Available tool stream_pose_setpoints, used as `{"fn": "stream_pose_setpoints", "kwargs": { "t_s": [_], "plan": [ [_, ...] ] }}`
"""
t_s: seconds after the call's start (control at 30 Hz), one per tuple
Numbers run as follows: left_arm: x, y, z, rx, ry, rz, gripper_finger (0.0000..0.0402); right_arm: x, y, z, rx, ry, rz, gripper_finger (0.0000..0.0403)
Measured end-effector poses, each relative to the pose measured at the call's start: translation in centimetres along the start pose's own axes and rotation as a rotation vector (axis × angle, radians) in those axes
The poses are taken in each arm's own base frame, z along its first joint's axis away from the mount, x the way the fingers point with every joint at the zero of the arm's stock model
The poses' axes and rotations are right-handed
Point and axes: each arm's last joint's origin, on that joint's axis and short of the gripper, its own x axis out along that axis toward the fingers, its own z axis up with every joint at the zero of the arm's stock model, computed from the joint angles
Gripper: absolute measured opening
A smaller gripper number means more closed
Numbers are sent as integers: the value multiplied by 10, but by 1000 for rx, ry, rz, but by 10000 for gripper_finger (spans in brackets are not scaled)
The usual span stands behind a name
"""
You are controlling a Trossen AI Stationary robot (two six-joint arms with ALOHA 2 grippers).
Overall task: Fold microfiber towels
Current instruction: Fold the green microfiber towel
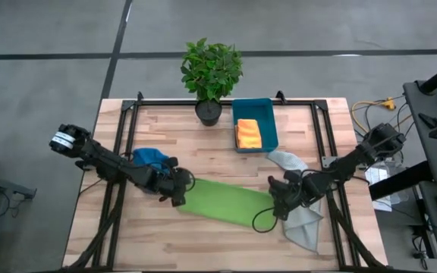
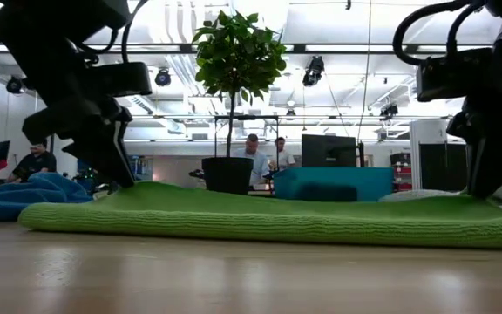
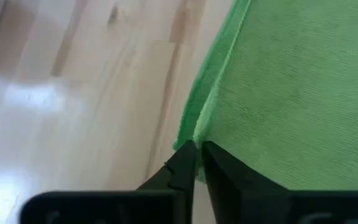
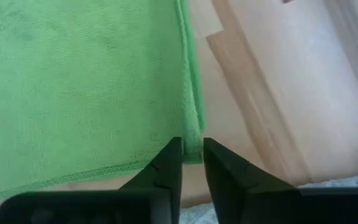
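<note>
On the table's near middle, the green towel [image 1: 226,203] is lying flat. The left gripper [image 3: 196,148] is pinching one end's corner, and the right gripper [image 4: 192,149] is pinching the other end's corner. Folding seems to be going on; next both should let go and grip the towel again. Farther back, the bin [image 1: 271,125] is holding the orange towel [image 1: 248,134].

A potted plant [image 1: 210,74] stands at the far edge of the wooden bench [image 1: 203,235], with a teal bin [image 1: 268,125] just beside it. In the room behind, people [image 2: 253,157] sit by a monitor [image 2: 328,150].
</note>
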Motion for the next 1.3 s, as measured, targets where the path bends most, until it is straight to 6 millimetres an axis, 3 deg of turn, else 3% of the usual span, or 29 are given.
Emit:
{"fn": "stream_pose_setpoints", "kwargs": {
  "t_s": [0.17, 0.33, 0.5, 0.67, 0.9, 1.03, 1.3],
  "plan": [
    [1, 6, 3, -4, -3, 17, 91, -6, -8, 4, 59, -14, -21, 102],
    [-7, 10, 12, -40, -41, 10, 158, -25, -12, 11, 130, -107, 46, 128],
    [-12, 12, 20, -54, -64, -22, 182, -39, -7, 20, 222, -218, 169, 134],
    [-2, 7, 23, -4, -37, -141, 146, -28, 3, 27, 295, -282, 211, 119],
    [16, 2, 20, 112, 43, -213, 17, 5, 26, 32, 360, -222, 314, 65],
    [29, -2, 10, 126, 129, -225, 12, 27, 29, 26, 398, -124, 276, 17],
    [36, -15, -2, 45, 228, -252, 2, 50, 30, 29, 429, -72, 208, 10]
  ]
}}
